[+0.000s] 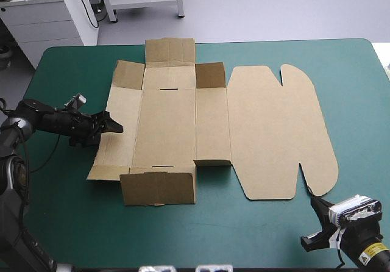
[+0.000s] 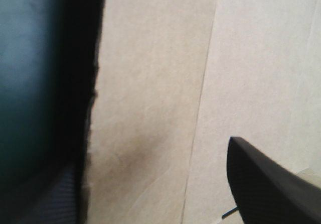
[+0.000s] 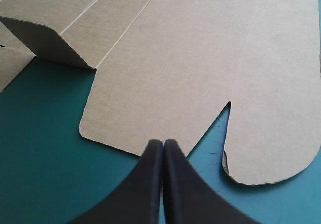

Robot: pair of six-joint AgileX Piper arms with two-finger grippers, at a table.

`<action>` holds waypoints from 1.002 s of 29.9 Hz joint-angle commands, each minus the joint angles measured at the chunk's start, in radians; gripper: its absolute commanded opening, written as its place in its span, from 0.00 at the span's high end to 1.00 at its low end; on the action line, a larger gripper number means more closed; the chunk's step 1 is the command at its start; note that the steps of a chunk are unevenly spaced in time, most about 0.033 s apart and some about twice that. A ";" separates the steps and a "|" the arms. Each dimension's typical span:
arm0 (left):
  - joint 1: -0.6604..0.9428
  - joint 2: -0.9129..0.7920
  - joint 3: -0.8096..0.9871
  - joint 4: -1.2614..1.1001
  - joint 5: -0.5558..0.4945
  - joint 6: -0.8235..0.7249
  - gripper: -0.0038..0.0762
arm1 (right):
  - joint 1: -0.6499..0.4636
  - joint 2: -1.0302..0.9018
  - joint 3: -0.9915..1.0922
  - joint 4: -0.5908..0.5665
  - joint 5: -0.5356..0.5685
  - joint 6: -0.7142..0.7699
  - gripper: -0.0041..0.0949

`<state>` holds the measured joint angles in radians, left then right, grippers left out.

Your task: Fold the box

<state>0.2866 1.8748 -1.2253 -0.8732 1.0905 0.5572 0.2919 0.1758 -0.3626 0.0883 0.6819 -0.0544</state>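
The left gripper straddles the 9 o'clock edge of the box, fingers apart, the right gripper pinched together at 5 o'clock; the board lies mostly flat, so nearly all folding remains.

From where I stand, the teal-green table has rounded far corners. Beyond its far edge stretches a pale grey floor. A white cabinet sits off the far left corner, with grey metal frame legs just beside it. The light is soft and even.
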 commanded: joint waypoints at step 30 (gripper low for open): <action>-0.084 -0.109 -0.156 0.112 0.204 -0.017 0.96 | -0.001 0.009 -0.027 0.002 -0.070 0.000 0.98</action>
<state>0.2158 1.8424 -1.3246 -0.7416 1.2012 0.5489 0.2919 0.1758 -0.3626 0.0884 0.6819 -0.0544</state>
